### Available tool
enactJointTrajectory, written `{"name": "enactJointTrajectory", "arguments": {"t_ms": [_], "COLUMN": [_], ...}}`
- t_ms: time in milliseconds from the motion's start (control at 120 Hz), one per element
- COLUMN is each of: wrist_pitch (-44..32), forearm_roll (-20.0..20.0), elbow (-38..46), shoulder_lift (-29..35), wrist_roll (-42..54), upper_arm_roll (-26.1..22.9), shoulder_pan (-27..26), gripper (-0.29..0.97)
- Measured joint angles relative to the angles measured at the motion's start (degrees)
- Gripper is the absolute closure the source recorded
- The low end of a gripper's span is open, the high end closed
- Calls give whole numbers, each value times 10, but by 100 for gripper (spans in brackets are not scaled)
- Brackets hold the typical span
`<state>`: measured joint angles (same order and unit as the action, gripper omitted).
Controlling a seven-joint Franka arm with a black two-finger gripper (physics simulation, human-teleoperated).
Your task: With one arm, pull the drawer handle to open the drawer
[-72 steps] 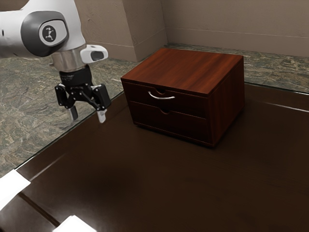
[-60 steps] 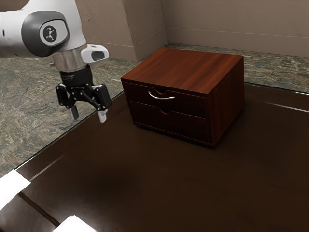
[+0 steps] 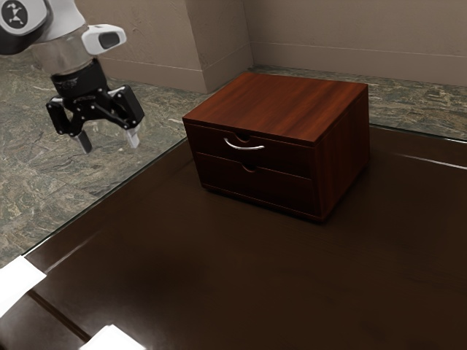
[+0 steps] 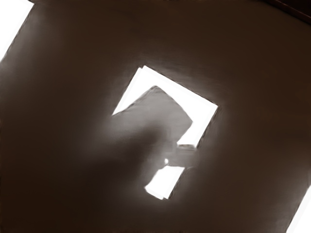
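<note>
My jaws hung apart, well off to the exterior view's left of the cabinet (image 3: 292,109) on the tabletop (image 3: 219,277); the handle (image 3: 244,145) sat on its shut top drawer; I judged I needed to come level, straddle it squarely, then pull straight.

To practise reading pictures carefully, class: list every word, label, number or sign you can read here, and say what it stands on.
Words or numbers: none can be read.
White emblem on the arm's dark round joint cap: a sign, not letters.
Reddish-brown wooden two-drawer cabinet and black two-finger gripper: no markings seen.
</note>
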<state>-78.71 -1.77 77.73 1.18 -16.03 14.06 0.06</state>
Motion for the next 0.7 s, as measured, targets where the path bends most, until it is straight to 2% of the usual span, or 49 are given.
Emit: {"name": "enactJointTrajectory", "arguments": {"t_ms": [192, 383, 700], "wrist_pitch": [-3, -37, -207], "forearm_roll": [-15, -17, -16], "elbow": [0, 8, 98], "shoulder_lift": [-4, -11, -37], "wrist_roll": [-192, -334, -489], "upper_arm_roll": [-3, -7, -7], "shoulder_pan": [4, 1, -32], "gripper": [0, 0, 0]}}
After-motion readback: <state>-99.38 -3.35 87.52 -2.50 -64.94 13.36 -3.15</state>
